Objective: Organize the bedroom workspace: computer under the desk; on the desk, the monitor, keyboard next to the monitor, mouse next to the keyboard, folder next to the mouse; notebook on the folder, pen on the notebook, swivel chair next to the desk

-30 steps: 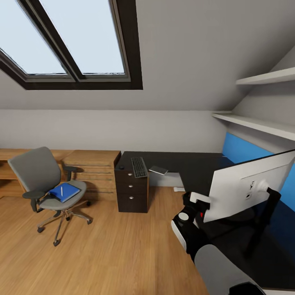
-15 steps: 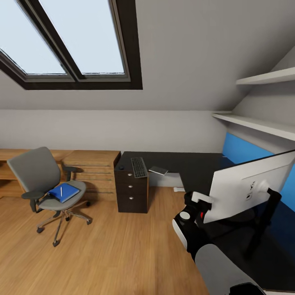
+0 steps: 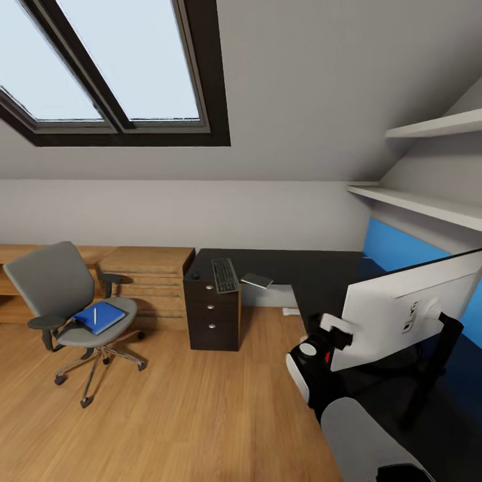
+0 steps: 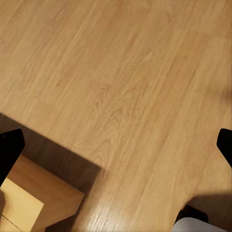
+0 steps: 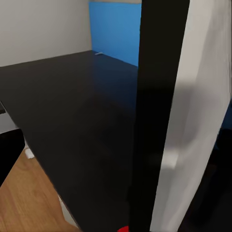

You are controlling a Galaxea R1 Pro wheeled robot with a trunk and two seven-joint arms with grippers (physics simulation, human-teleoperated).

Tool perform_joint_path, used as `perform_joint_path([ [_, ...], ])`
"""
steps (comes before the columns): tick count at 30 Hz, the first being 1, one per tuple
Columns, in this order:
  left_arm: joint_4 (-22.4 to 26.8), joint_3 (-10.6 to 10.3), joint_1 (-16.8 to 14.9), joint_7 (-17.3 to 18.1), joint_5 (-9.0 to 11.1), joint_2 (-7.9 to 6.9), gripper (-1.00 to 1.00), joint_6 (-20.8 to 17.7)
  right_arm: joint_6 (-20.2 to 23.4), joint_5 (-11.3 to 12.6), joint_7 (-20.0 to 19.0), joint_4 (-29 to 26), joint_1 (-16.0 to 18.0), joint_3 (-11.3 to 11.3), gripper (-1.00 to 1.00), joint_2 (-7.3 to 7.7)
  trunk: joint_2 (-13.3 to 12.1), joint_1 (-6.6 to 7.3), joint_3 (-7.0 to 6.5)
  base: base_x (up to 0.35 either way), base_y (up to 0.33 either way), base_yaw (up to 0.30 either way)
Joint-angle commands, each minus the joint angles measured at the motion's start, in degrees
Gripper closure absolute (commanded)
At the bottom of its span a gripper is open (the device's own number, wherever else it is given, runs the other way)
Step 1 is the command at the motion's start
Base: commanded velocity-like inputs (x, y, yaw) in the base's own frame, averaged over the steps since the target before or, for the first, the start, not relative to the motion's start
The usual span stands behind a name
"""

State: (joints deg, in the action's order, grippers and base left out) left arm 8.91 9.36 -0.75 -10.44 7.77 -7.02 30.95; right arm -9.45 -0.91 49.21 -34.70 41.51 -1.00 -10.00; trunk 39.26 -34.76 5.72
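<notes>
Right gripper (image 3: pixel 333 333) open at left edge of monitor (image 3: pixel 402 304), white back facing camera, above black desk (image 3: pixel 321 268). Left gripper (image 4: pixel 116 140) spread wide over wood floor (image 4: pixel 121 72). Keyboard (image 3: pixel 225 275) on black drawer unit (image 3: pixel 213 314), overhanging toward desk. Notebook (image 3: pixel 258 280) at desk's near edge. Blue folder (image 3: pixel 98 316) with pen (image 3: pixel 95 316) on top on swivel chair (image 3: pixel 63 301), well apart from desk.
</notes>
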Motion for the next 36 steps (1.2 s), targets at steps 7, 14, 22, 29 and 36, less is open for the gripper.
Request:
perform_joint_path([
  [7, 0.0, -0.2, 0.0, 0.1, 0.6, -0.01, -1.00, 0.2, 0.0, -0.1, 0.3, -0.8, 0.1, 1.8, -1.00, 0.54, 0.1, -0.02, 0.10, 0.001, 0.000, 0.000],
  [14, 0.0, -0.2, 0.0, 0.1, 0.6, -0.01, -1.00, 0.1, 0.2, -0.1, 0.3, -1.0, 0.1, 3.7, -1.00, 1.86, 0.1, -0.02, 0.10, 0.000, 0.000, 0.000],
  [22, 0.0, -0.2, 0.0, 0.1, 0.6, -0.01, -1.00, 0.2, 0.2, -0.1, 0.3, -1.2, 0.1, 4.4, -1.00, 2.15, 0.1, -0.02, 0.10, 0.000, 0.000, 0.000],
  [29, -0.1, -0.2, 0.0, 0.1, 0.6, -0.01, -1.00, 0.2, 0.2, -0.1, 0.3, -1.2, 0.1, 4.4, -1.00, 2.43, 0.1, -0.02, 0.10, 0.047, -0.071, 0.000],
  [36, -1.0, -0.2, 0.0, 0.1, 0.6, -0.07, -1.00, 0.3, 0.2, -0.1, 0.3, -1.2, 0.1, 4.4, -1.00, 2.78, 0.1, -0.02, 0.10, 0.082, -0.160, 0.000],
])
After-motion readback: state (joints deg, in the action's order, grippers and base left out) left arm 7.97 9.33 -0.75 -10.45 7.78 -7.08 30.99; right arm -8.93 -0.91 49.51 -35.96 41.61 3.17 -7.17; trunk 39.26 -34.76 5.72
